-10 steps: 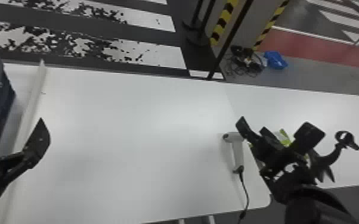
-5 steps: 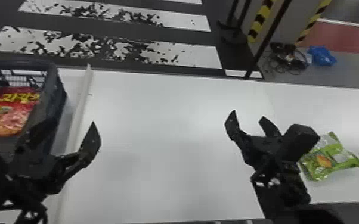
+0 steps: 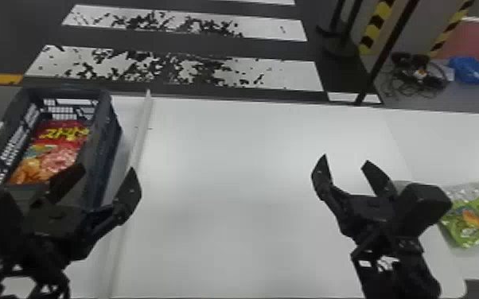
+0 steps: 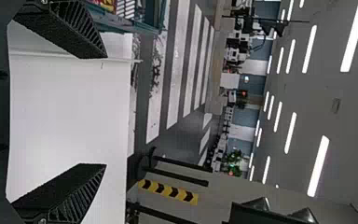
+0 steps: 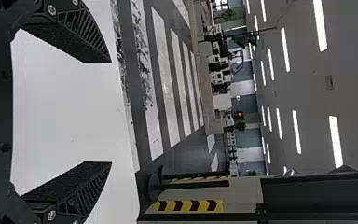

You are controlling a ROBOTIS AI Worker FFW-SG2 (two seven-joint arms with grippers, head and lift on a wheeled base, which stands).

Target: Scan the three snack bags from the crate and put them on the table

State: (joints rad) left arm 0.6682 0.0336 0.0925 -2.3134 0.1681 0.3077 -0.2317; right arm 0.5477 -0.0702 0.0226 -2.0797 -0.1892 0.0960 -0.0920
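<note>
"One red bag (image 3: 60,157) lies in the crate (image 3: 105,131), frame left. Grippers?"
"Left gripper (image 3: 106,167), right gripper (image 3: 345,159): both spread, lower frame. Advise left descend clear of crate walls, then pinch."

In the head view, note that the left gripper (image 3: 106,171) covers part of the near end of the crate (image 3: 105,131) and a lower corner of the red snack bag (image 3: 57,153); you cannot tell what lies beneath that bag. The right gripper (image 3: 345,165) hides one side of the green snack bag (image 3: 471,218), whose other side the frame's edge cuts off. In the left wrist view, you see the crate cropped by the frame, its contents reduced to a blurred fragment.
</note>
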